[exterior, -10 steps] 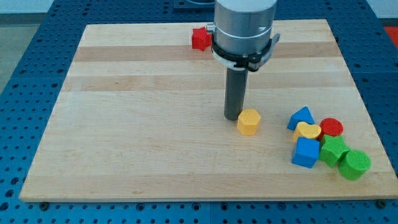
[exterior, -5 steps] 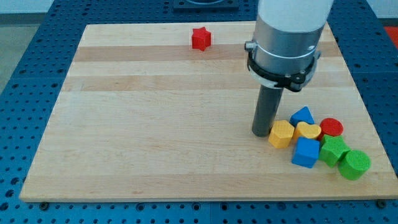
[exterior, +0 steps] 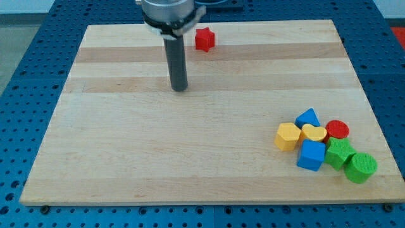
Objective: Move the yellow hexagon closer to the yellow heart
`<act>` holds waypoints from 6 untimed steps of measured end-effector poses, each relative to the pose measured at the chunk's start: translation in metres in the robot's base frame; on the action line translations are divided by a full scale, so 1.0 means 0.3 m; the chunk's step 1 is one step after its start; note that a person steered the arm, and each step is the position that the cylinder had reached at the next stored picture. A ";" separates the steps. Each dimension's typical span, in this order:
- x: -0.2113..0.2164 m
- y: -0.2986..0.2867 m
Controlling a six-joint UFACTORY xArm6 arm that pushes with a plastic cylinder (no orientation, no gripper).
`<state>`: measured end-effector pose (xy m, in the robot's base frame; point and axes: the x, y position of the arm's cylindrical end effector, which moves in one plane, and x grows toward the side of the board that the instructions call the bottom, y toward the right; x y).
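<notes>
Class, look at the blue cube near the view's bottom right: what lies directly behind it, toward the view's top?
Behind the blue cube sits the yellow heart, touching it; its lower edge is covered by the cube. The yellow hexagon adjoins the heart.
</notes>
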<state>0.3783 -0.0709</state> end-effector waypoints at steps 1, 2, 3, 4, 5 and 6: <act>-0.159 -0.010; -0.290 -0.010; -0.381 -0.007; -0.434 0.026; -0.443 0.089; -0.443 0.159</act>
<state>0.2454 -0.0232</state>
